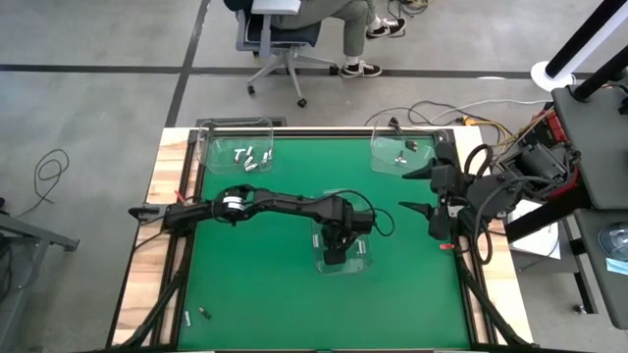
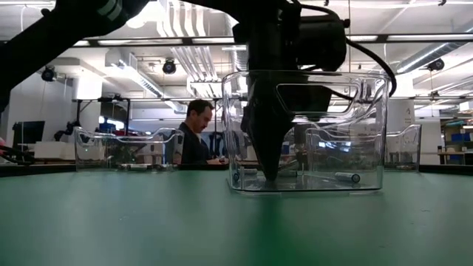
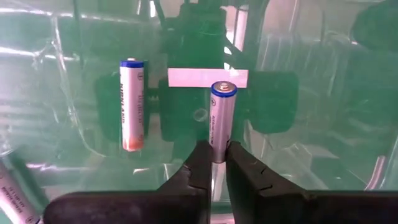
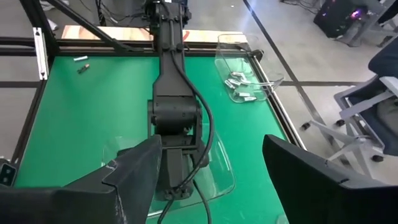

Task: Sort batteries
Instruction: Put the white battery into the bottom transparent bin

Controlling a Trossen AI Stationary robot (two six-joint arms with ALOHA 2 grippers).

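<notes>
A clear bin stands mid-table, and my left gripper reaches down into it, shut on a white battery with a blue-ringed tip. In the low view the fingers point down to the bin floor. Another battery lies flat on the bin floor beside it, and one more lies at the edge. My right gripper hovers open near the table's right edge, holding nothing. The far-left bin holds several batteries. Two loose batteries lie on the green mat at the near left. My left gripper pinches the battery's plain end between its two fingertips, coming from above into the bin. The blue-ringed end sticks out beyond the fingers. I cannot tell whether the battery rests on the bin floor or hangs just above it.
A third clear bin with a battery or two stands at the far right. A person sits on an office chair beyond the far edge. Black frame rails run along the mat's sides. Open green mat lies toward the near edge.
</notes>
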